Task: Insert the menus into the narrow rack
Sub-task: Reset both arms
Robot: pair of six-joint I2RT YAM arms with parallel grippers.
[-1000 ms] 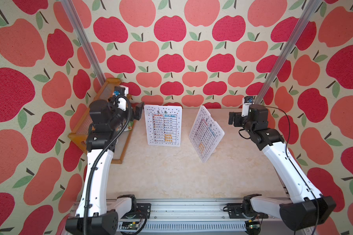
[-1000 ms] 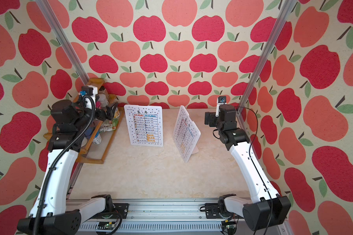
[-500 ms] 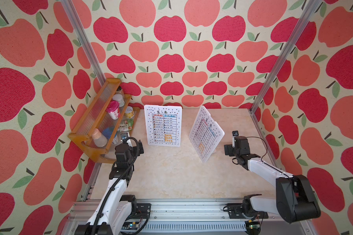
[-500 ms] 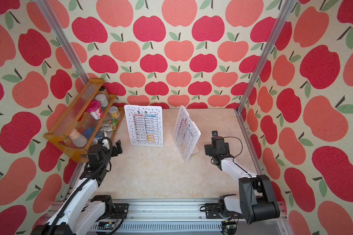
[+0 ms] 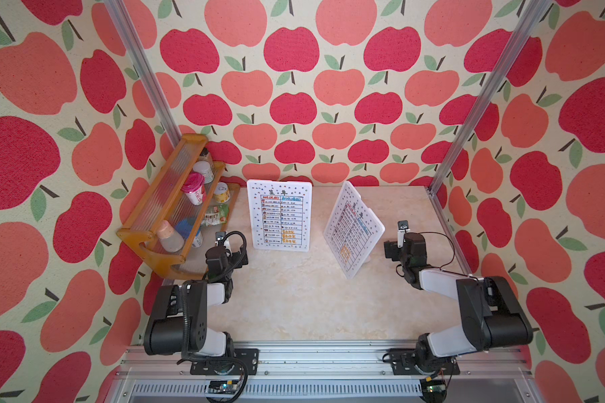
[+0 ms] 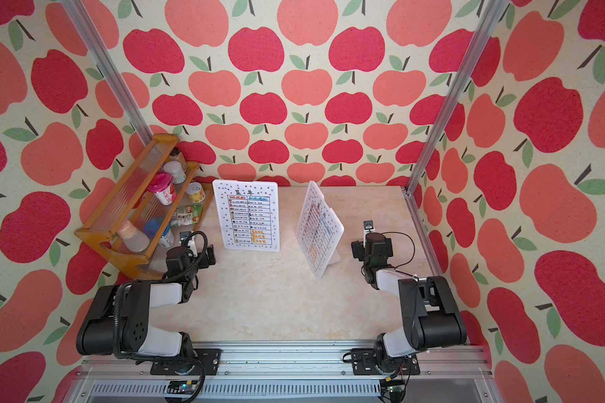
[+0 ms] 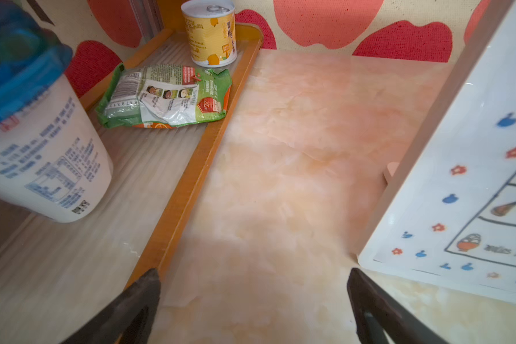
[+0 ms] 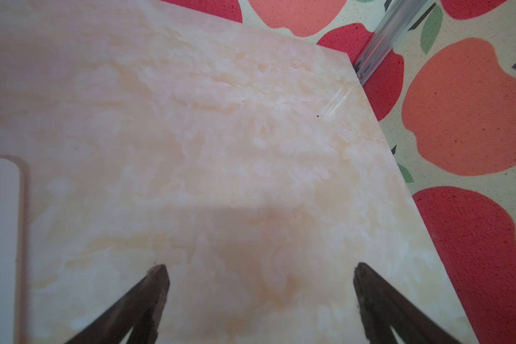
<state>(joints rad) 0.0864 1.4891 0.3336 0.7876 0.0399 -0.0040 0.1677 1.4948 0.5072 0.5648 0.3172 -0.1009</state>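
White menu [image 5: 280, 216] stood upright on the table [image 5: 294, 303], just ahead-right of my left gripper [image 7: 252, 277]; wooden rack [image 5: 138, 234] sat on its left. Second menu [image 5: 352, 232] stood just left of my right gripper [image 8: 261, 269]. Both grippers were spread wide, empty.

We see the left menu [image 5: 279, 214], white, dotted border, black table, upright on the tabletop [image 5: 294, 300], facing us, the right menu [image 5: 353, 230] alike, turned sideways, apart
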